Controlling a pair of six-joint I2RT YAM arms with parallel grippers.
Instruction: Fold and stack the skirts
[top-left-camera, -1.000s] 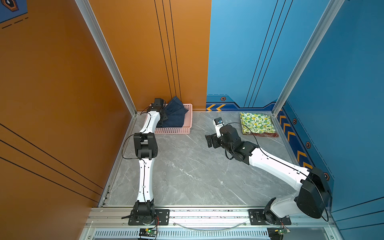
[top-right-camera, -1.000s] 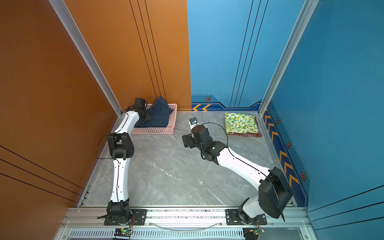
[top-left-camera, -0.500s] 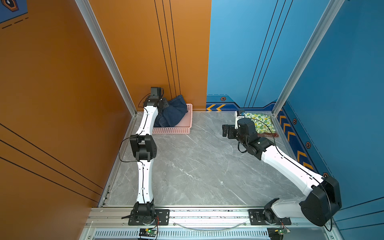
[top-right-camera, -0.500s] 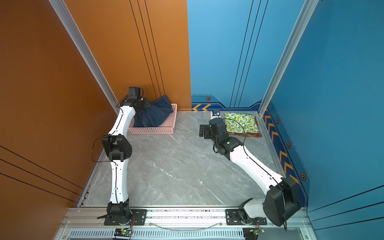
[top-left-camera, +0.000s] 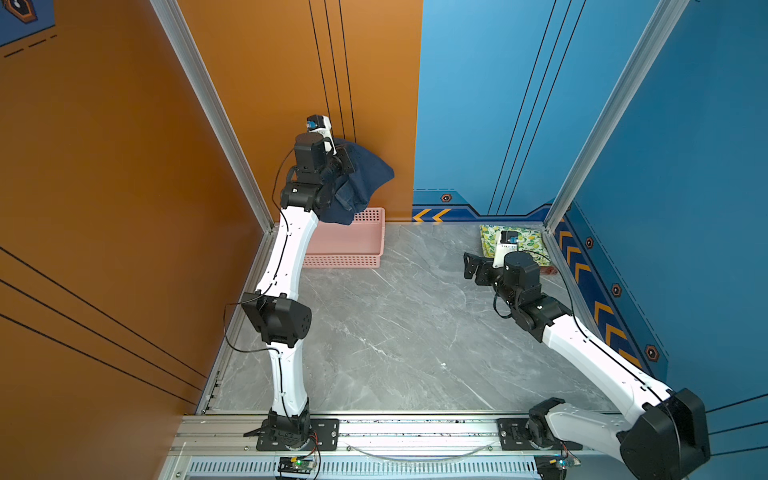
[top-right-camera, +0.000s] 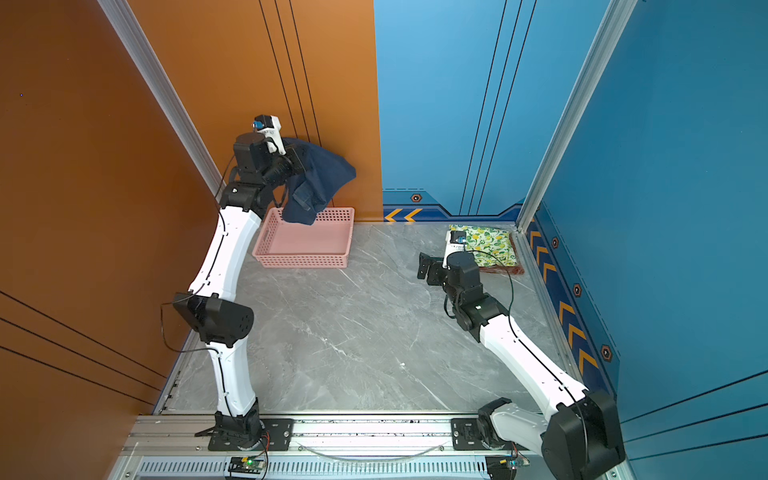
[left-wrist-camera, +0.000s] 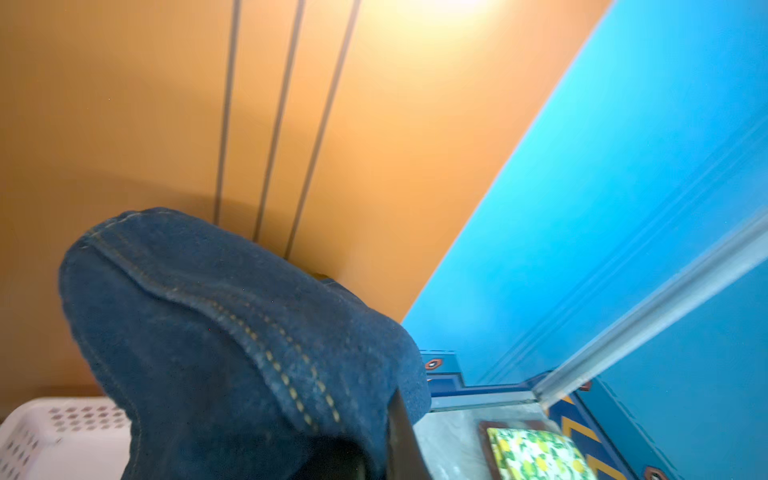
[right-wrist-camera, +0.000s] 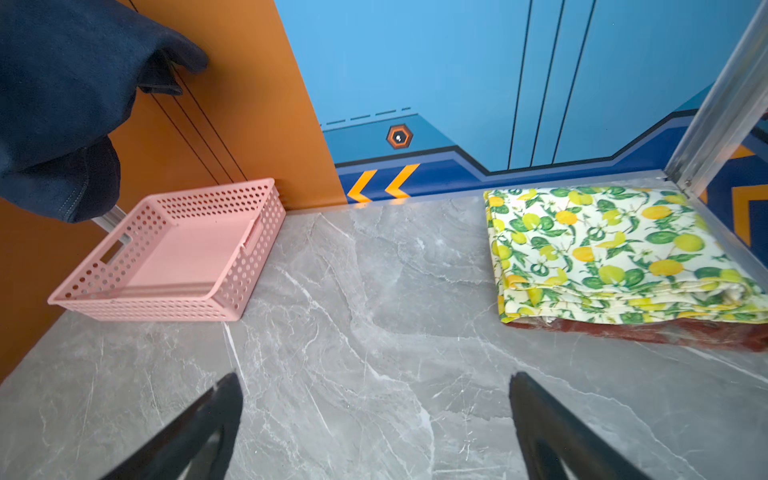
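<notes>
Walls close the place in: orange panels (top-left-camera: 365, 83) at 11 o'clock and blue panels (top-left-camera: 478, 104) from 12 round to 3, all around a grey, marble-veined table (top-left-camera: 395, 332). A pink basket (top-left-camera: 340, 261) (top-right-camera: 301, 259) (right-wrist-camera: 232, 266) of perforated plastic, shallow and rectangular, sits at 11 o'clock against the orange wall.

In the far corner at 1 o'clock the lemon-print skirt (top-left-camera: 534, 245) (top-right-camera: 494, 245) (right-wrist-camera: 602, 249) lies folded into a flat rectangle of thin, smooth cloth. It rests on the rust-red skirt (right-wrist-camera: 665, 332) (top-right-camera: 505, 271), of which only a fuzzy edge shows. In both top views the right arm's wrist camera covers part of the lemon print.

The denim skirt (top-left-camera: 365, 178) (top-right-camera: 324, 178) (left-wrist-camera: 228, 353) (right-wrist-camera: 62, 83) is heavy and dark blue with tan double stitching. It hangs in the air at 11 o'clock over the back of the basket, bunched and draped around the left gripper (top-left-camera: 348, 161). That gripper's fingers are clenched on the cloth, which all but hides them.

The right gripper (right-wrist-camera: 374, 378) (top-left-camera: 473, 266) hovers well above the table near 1 o'clock, just beside the folded stack. Its black fingers (right-wrist-camera: 540, 415) are spread wide and released, well apart from the denim.
</notes>
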